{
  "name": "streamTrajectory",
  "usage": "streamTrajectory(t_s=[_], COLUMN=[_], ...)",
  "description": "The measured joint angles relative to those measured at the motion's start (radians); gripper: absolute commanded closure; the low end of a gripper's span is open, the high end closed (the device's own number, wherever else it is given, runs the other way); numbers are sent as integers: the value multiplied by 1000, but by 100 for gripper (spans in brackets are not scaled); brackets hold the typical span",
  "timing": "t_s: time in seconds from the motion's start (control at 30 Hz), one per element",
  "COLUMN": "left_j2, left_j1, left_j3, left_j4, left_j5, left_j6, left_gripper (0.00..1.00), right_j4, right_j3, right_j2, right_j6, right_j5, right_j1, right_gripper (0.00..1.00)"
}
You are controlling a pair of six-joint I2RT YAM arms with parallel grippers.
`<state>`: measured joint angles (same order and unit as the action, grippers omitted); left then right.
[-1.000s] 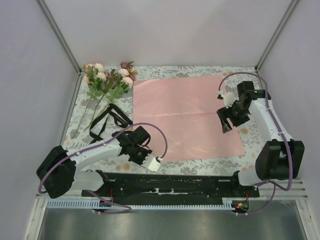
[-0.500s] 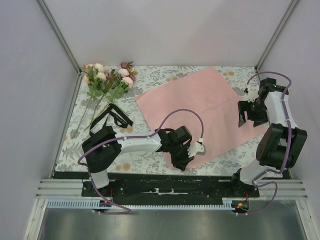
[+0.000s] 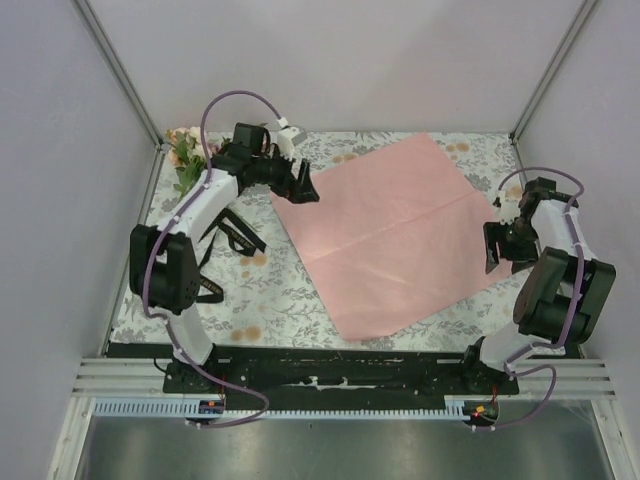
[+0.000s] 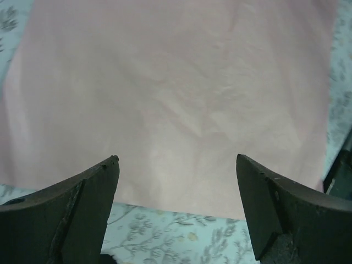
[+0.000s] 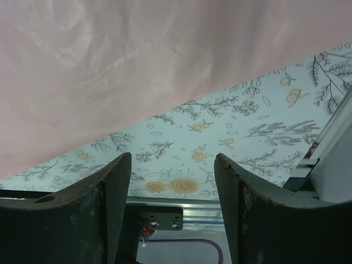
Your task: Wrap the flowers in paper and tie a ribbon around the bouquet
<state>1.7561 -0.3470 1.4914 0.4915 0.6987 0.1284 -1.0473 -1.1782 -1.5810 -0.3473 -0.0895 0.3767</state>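
Observation:
The paper (image 3: pixel 395 235) lies pink face up and turned like a diamond on the tablecloth. My left gripper (image 3: pixel 305 188) hovers at its far left corner. Its jaws are open with nothing between them, over the paper's edge (image 4: pixel 176 93); the same gripper (image 4: pixel 177 165) shows mostly paper beneath. My right gripper (image 3: pixel 493 258) stands open at the paper's right edge, which fills the top of the right wrist view (image 5: pixel 137 60). Only cloth lies between the right gripper's (image 5: pixel 173 159) fingers. The flowers (image 3: pixel 183 152) lie at the back left, mostly hidden behind my left arm. The black ribbon (image 3: pixel 238 236) is heaped left of the paper.
A floral tablecloth (image 3: pixel 280 295) covers the table. Pale enclosure walls and slanted frame posts (image 3: pixel 118 70) close in the back and sides. The arms' black base rail (image 3: pixel 340 365) runs along the near edge.
My left arm swung from the paper's near edge up to its far left corner and its jaws opened. The paper, first square to the table, now lies rotated. The right gripper dropped slightly nearer.

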Motion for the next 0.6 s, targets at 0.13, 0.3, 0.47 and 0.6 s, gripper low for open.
streamTrajectory(t_s=[0.13, 0.3, 0.47, 0.6], left_j2=[201, 386, 499, 544], left_j1=[123, 179, 171, 168], left_j3=[104, 138, 296, 401], left_j4=[18, 55, 64, 49], left_j5=[-37, -106, -177, -200], left_j6=[-12, -20, -5, 28], left_gripper=[7, 7, 7, 9], right_j4=[69, 135, 175, 163], right_j3=[13, 8, -35, -89], right_j2=[-84, -189, -280, -332], right_j6=[-29, -56, -89, -117], right_j5=[37, 82, 126, 169], right_j1=[-8, -12, -43, -85], right_gripper=[33, 37, 44, 50])
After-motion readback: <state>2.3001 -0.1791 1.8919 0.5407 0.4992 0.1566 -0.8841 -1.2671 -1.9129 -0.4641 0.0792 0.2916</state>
